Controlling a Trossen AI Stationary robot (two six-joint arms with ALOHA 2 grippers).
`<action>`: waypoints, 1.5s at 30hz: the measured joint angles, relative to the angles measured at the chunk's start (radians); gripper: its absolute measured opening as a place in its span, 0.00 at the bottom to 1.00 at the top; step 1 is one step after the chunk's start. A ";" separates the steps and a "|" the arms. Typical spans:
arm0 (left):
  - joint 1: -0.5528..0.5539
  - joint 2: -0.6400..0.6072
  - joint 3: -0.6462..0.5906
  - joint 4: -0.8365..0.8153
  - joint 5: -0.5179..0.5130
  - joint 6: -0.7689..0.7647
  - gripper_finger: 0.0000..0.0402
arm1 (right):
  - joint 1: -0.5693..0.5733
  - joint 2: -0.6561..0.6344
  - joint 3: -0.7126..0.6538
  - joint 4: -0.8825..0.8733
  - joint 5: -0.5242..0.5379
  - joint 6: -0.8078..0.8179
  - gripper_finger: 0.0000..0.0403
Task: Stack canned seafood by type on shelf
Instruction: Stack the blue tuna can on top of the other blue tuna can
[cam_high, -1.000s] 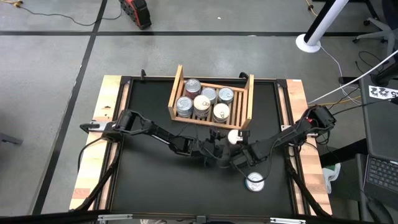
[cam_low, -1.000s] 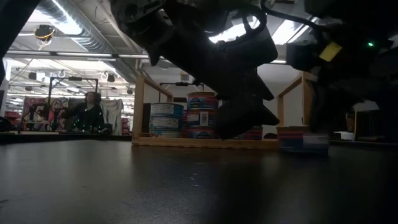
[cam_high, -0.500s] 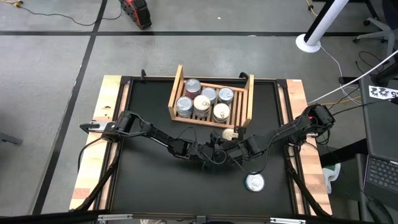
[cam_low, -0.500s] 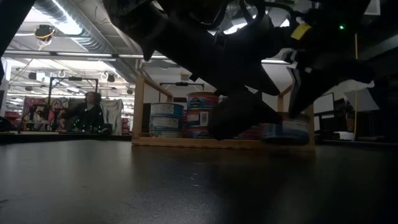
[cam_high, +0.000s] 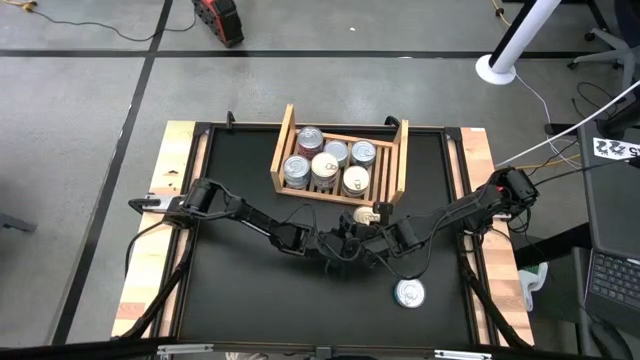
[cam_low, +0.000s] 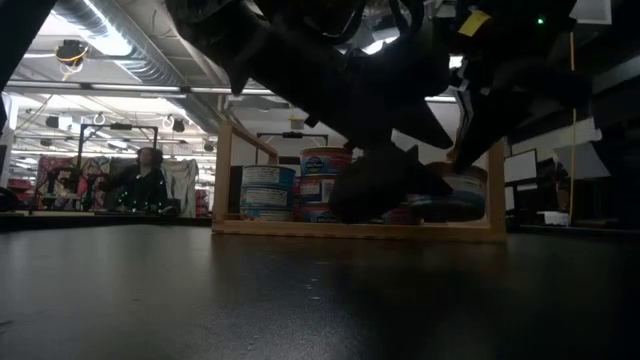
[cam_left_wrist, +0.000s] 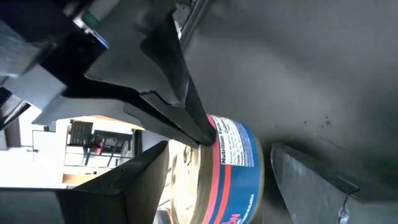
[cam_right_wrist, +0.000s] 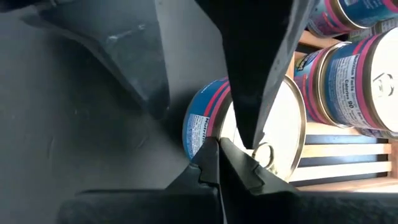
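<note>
Just in front of the shelf (cam_high: 396, 160), the left claw (cam_high: 372, 222) pinches a blue-and-red-banded, silver-lidded tin (cam_high: 366, 214).

The desk (cam_high: 240, 290) had a black mat surface, with light wooden boards along its left and right edges. A wooden shelf (cam_high: 283, 150) stood directly on the mat at the far middle of the desk; it had a slatted base and raised side boards. More than six tins (cam_high: 325, 165) with silvery lids stood inside it, close together in two rows. In the low view, these tins (cam_low: 268, 190) showed blue and red labels. One single tin (cam_high: 409, 292) lay alone on the mat near the front, toward the right, well apart from the shelf.
</note>
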 joint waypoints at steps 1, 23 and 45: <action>0.000 0.000 0.000 0.000 -0.001 0.007 0.70 | 0.000 0.000 0.007 -0.011 0.000 0.000 0.00; 0.000 0.000 0.000 0.003 -0.089 0.080 0.70 | 0.000 -0.005 0.112 -0.058 -0.096 0.000 0.00; -0.044 0.003 -0.001 0.004 -0.093 0.070 0.45 | 0.002 -0.005 0.114 -0.056 -0.123 0.001 0.29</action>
